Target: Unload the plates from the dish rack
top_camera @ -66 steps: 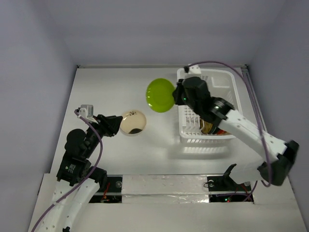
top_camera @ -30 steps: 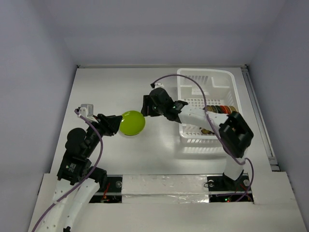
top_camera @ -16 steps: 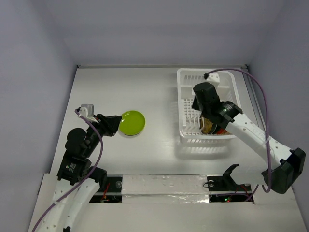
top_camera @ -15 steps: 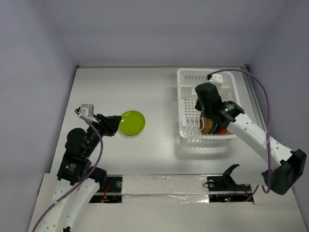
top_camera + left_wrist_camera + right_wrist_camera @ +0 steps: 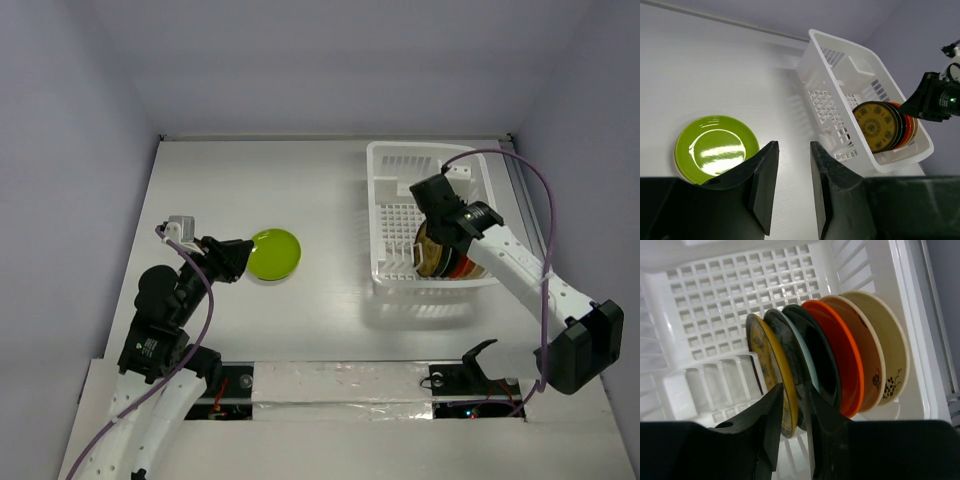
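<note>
The white dish rack (image 5: 385, 215) stands at the right and holds several plates on edge (image 5: 452, 258). In the right wrist view these are a yellow patterned plate (image 5: 771, 371), two dark ones (image 5: 815, 360), an orange-red one (image 5: 842, 347) and two cream ones (image 5: 890, 342). My right gripper (image 5: 796, 396) is open above the plates in the rack, with its fingers not yet around the yellow plate's rim. A lime green plate (image 5: 273, 253) lies flat on the table on top of a cream plate. My left gripper (image 5: 792, 146) is open and empty just beside the green plate (image 5: 715, 148).
The rack's far half (image 5: 740, 290) holds no plates. Grey walls close in the table at the back and on both sides. The rack (image 5: 840, 80) also shows in the left wrist view, to the right of the left gripper.
The right arm carried the green plate to the cream plate by the left gripper, let it go, and swung back to the rack over the yellow plate. The left arm has not moved.
</note>
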`<state>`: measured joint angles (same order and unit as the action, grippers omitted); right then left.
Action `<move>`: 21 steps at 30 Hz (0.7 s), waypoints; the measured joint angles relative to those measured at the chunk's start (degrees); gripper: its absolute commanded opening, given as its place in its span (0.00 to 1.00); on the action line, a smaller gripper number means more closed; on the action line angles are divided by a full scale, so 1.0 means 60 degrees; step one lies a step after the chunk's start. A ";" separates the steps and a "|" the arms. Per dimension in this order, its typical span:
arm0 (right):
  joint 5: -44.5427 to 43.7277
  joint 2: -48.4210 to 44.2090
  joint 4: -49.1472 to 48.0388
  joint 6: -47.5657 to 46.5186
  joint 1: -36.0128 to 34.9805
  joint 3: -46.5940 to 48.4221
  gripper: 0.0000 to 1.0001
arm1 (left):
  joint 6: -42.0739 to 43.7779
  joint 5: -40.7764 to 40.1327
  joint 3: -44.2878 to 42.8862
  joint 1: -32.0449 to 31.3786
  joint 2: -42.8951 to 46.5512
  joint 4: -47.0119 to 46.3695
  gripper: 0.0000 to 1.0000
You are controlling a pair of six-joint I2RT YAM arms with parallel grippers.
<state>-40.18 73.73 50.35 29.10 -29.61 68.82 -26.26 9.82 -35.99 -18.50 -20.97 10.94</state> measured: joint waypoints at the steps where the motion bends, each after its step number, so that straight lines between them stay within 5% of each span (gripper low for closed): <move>1: 0.0025 0.0080 -0.0015 -0.0066 0.0047 -0.0076 0.30 | 0.0004 0.0004 0.0000 0.0000 0.0011 0.0000 0.29; 6: 0.0310 0.0641 -0.0251 -0.0357 0.0237 -0.0397 0.28 | 0.0000 0.0007 0.0000 0.0000 0.0033 0.0000 0.29; 13: 0.0244 0.1228 -0.0215 -0.0911 0.0251 -0.0423 0.04 | 0.0004 0.0007 0.0000 0.0000 0.0036 0.0000 0.30; 21: 0.0178 0.1381 0.0211 -0.1220 0.0248 -0.0109 0.00 | 0.0000 0.0011 0.0000 0.0000 0.0044 0.0000 0.30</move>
<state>-39.11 82.02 51.62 21.78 -28.12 68.16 -26.26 9.89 -35.99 -18.50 -20.71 10.94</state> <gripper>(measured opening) 0.133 0.295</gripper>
